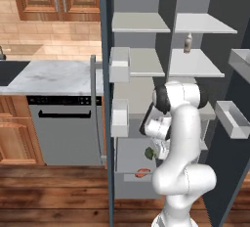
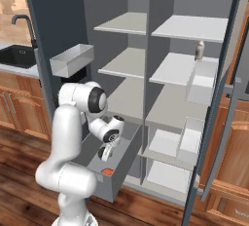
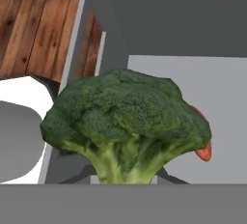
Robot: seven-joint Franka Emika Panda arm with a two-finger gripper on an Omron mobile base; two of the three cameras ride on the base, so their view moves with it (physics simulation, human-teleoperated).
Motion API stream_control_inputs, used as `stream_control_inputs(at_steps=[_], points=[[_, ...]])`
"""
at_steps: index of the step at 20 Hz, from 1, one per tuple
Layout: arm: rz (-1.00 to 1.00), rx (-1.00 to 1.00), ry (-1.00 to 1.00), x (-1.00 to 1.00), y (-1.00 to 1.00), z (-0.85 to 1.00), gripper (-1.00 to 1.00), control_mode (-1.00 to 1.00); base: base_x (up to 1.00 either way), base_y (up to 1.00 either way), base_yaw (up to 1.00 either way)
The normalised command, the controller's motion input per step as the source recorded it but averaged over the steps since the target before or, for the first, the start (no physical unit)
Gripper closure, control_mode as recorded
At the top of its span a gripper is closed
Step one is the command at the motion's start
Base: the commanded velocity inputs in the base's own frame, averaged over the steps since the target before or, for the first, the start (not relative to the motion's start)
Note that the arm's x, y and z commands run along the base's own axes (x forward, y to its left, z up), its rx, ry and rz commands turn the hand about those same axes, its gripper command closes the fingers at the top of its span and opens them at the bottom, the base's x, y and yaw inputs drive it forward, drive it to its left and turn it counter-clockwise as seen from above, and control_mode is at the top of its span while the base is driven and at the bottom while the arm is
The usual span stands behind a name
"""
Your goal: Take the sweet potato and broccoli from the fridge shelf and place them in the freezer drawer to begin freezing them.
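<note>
The broccoli [image 3: 128, 121], dark green with a pale stem, fills the hand view close up, its stem down between my fingers. My gripper [image 1: 155, 151] is shut on the broccoli [image 1: 149, 152] and hangs just above the pulled-out freezer drawer [image 1: 128, 160]. The sweet potato [image 1: 142, 173], an orange-red lump, lies on the drawer floor near the front. It peeks out behind the floret as an orange tip [image 3: 203, 149] and shows by the drawer's front panel [image 2: 106, 171]. The grey drawer [image 2: 121, 164] stands open below my bent arm.
The fridge doors stand open with white door bins [image 1: 119, 64] [image 2: 202, 81] on both sides of the drawer. A small brownish bottle [image 1: 188, 43] stands on an upper shelf. A dishwasher [image 1: 66, 128] and counter lie to the left, with wooden floor in front.
</note>
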Motion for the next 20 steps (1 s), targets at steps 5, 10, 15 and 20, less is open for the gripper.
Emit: stream_control_inputs(at_steps=[5,10,15,20], points=[[0.0,0.0,0.0,0.0,0.01,-0.16,1.0,-1.0,0.0,0.0,0.0],[-0.01,0.0,0.0,0.0,0.0,-0.17,1.0,-1.0,0.0,0.0,0.0],[0.0,0.0,0.0,0.0,0.0,-0.26,1.0,-1.0,0.0,0.0,0.0],[0.0,0.0,0.0,0.0,0.0,-0.32,1.0,-1.0,0.0,0.0,0.0]])
